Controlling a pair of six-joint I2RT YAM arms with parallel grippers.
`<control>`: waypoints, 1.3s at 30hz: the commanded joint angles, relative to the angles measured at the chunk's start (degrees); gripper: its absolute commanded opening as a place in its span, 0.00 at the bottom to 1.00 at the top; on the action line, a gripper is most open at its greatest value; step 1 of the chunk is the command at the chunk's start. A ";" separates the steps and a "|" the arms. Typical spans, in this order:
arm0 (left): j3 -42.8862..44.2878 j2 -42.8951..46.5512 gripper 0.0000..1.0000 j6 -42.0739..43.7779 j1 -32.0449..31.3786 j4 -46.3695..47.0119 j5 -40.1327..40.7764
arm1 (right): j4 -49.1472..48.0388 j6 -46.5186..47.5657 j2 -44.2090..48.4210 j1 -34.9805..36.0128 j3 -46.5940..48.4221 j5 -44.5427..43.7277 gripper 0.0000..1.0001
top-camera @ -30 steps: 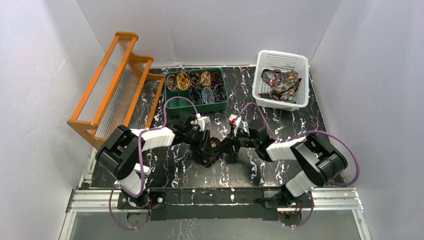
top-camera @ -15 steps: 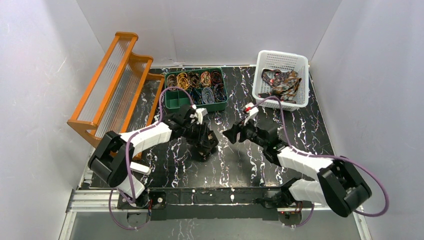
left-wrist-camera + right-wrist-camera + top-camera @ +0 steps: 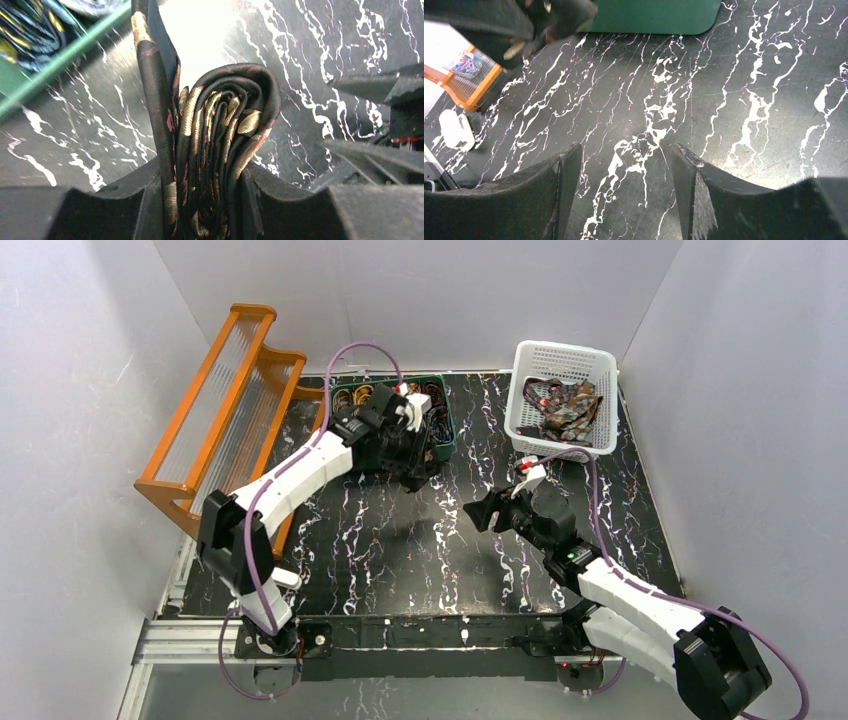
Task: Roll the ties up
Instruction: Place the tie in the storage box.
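Sitting pinched tight in the left gripper (image 3: 205, 200), the rolled tie (image 3: 225, 115) fills its jaws; the right gripper (image 3: 624, 165) gapes empty.

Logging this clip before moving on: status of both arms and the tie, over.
Left gripper jaws shut on coiled tie, loose end trailing, at near rim of green tray. Right gripper jaws open, empty, over marbled table. Path to tray unobstructed.

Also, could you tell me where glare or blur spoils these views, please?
Left wrist view: glare whitens the table behind the rolled tie, and the green tray is smeared; right wrist view: marble veins sharp, top-left corner blurred; top view: evenly lit.
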State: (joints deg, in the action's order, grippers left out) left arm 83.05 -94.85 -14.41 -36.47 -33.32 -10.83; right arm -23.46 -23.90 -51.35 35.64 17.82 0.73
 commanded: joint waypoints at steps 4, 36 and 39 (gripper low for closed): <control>18.45 -10.52 0.26 7.30 3.30 -14.48 4.33 | 1.49 -2.93 -0.19 -0.10 0.30 1.74 0.74; 29.41 -24.08 0.25 7.03 22.97 -12.40 -2.21 | 5.09 -6.82 0.90 -0.05 -2.61 6.44 0.74; 30.79 -26.68 0.24 6.54 23.31 -13.48 -2.17 | 5.50 -6.91 1.14 -0.13 -2.78 6.64 0.74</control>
State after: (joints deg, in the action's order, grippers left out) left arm 113.19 -118.96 -6.52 -13.54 -47.11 -11.22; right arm -17.63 -30.22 -50.37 35.64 15.25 6.61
